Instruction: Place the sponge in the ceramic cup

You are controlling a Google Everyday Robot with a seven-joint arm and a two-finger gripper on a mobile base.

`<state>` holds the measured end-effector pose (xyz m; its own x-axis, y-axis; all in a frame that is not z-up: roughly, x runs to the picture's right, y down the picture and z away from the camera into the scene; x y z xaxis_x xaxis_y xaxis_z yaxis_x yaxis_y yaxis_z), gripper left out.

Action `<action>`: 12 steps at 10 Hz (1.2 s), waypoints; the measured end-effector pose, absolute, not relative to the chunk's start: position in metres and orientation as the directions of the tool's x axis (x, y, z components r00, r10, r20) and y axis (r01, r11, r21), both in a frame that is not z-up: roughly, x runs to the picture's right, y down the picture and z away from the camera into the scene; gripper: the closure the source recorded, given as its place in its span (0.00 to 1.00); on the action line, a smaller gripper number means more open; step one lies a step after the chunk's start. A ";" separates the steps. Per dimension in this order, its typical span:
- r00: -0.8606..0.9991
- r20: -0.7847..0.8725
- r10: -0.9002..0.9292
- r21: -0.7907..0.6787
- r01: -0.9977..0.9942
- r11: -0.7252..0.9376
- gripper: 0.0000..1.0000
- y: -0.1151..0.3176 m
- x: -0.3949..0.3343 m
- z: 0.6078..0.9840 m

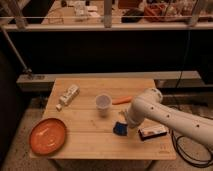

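inventory by kind, quantities as seen.
wooden table [90,147]: one.
ceramic cup [103,101]: one, upright near the table's middle.
sponge [119,130]: one, dark blue.
orange plate [47,136]: one, at the front left corner.
black-and-white packet [152,132]: one.
pale tube [67,95]: one, lying on its side.
thin orange stick-shaped item [122,100]: one, kind not identifiable.
white robot arm [165,114]: one, carrying one gripper [123,119] – located just above the sponge, between cup and packet.
loose items on the table – six in total.
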<state>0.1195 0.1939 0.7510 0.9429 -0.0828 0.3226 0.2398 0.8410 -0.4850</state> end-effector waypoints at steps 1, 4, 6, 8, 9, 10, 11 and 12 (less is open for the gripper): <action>0.941 0.329 -0.080 -0.487 0.241 0.839 0.20 0.196 0.120 0.754; 0.936 0.344 -0.071 -0.494 0.245 0.835 0.20 0.201 0.121 0.763; 0.937 0.344 -0.068 -0.499 0.243 0.832 0.20 0.202 0.125 0.767; 0.934 0.351 -0.066 -0.504 0.248 0.827 0.20 0.204 0.126 0.774; 0.934 0.352 -0.064 -0.507 0.248 0.826 0.20 0.204 0.128 0.776; 0.933 0.354 -0.062 -0.509 0.248 0.824 0.20 0.205 0.131 0.778; 0.933 0.354 -0.064 -0.510 0.250 0.823 0.20 0.206 0.131 0.780; 0.933 0.355 -0.068 -0.512 0.255 0.820 0.20 0.208 0.130 0.783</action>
